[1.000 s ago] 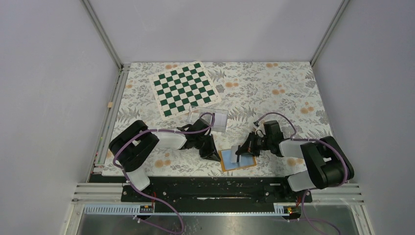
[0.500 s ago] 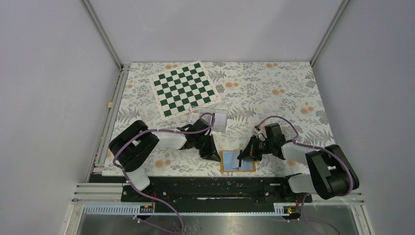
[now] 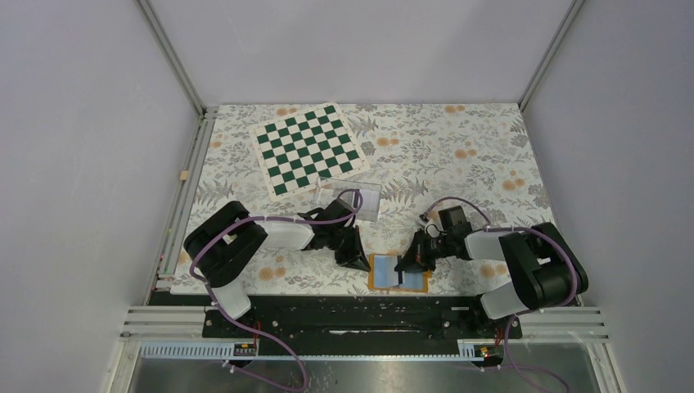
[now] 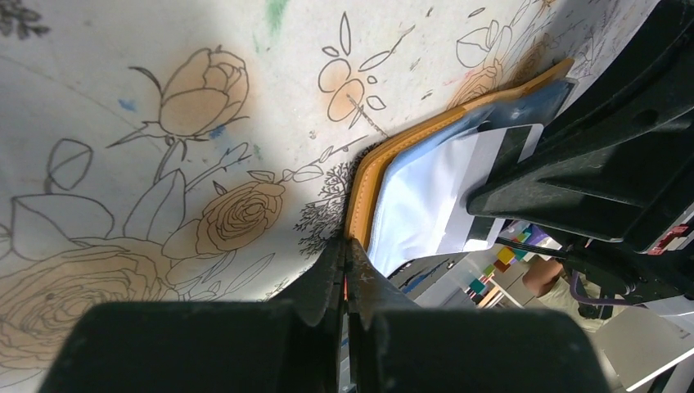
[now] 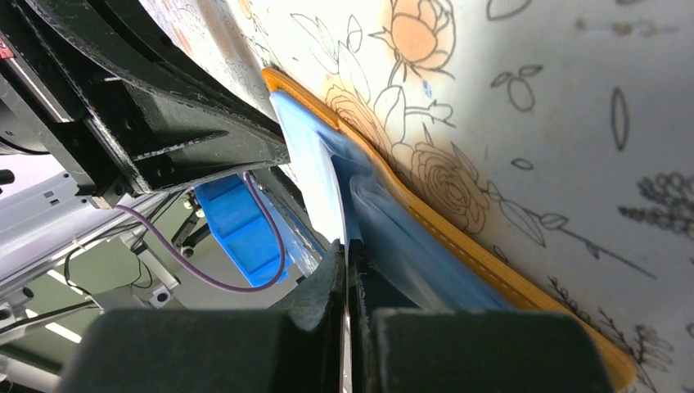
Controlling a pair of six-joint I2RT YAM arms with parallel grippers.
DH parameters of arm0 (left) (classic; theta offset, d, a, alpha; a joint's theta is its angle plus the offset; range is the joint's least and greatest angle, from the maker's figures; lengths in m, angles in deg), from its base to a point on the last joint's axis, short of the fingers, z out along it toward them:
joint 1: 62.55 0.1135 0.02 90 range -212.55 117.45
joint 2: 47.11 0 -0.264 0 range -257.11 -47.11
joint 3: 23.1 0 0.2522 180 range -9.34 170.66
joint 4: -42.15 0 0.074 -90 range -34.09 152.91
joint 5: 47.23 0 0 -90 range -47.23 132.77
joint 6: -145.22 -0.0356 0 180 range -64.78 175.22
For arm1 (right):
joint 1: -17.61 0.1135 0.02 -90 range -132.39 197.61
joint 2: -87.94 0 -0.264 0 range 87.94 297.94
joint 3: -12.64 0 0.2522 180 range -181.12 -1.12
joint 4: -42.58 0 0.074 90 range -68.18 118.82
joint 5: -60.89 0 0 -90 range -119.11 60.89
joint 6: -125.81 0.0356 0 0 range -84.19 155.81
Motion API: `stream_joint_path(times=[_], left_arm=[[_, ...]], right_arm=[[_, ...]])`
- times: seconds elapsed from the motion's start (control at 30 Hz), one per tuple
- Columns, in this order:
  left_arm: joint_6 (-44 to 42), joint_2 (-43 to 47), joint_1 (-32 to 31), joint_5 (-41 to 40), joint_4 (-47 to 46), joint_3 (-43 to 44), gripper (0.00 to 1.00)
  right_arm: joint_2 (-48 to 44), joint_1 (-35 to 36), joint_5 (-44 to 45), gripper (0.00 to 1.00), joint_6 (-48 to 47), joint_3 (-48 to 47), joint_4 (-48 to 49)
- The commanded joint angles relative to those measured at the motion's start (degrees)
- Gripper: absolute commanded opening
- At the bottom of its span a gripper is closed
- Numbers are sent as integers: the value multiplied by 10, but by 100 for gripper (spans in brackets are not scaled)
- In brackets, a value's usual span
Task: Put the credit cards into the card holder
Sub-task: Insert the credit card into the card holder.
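The card holder (image 3: pixel 385 271) lies open near the table's front edge, orange outside (image 4: pixel 364 192) and light blue inside (image 5: pixel 425 246). My left gripper (image 3: pixel 358 260) is shut, and its tips (image 4: pixel 345 243) rest against the holder's left orange rim. My right gripper (image 3: pixel 407 264) is shut on a credit card (image 4: pixel 458 192), which is white with a black stripe. The right gripper holds it low over the blue lining. In the right wrist view the card (image 5: pixel 327 192) runs edge-on out of the jaws (image 5: pixel 347 246), beside the blue pocket. Another credit card shows in a clear plastic box.
A green-and-white chessboard (image 3: pixel 308 147) lies at the back left. A clear plastic box (image 3: pixel 352 199) stands just behind my left wrist. The black rail (image 3: pixel 352 304) runs along the front edge, close to the holder.
My right wrist has shifted over the holder with the card. The holder has turned a little squarer to the front edge. The left arm has stayed put.
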State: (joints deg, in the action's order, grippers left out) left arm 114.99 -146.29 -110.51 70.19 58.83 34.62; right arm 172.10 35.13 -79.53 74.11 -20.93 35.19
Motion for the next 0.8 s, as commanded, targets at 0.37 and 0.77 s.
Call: stream_joint_path(times=[0.37,0.77], left_arm=[[-16,-16,-14,-60,51,-5,0],[-8,1,-13,-64,57,-5,0]], right_arm=[[-15,23,26,29,-41,-40,-87],[-34,80,142,50,-93,-129,-260]])
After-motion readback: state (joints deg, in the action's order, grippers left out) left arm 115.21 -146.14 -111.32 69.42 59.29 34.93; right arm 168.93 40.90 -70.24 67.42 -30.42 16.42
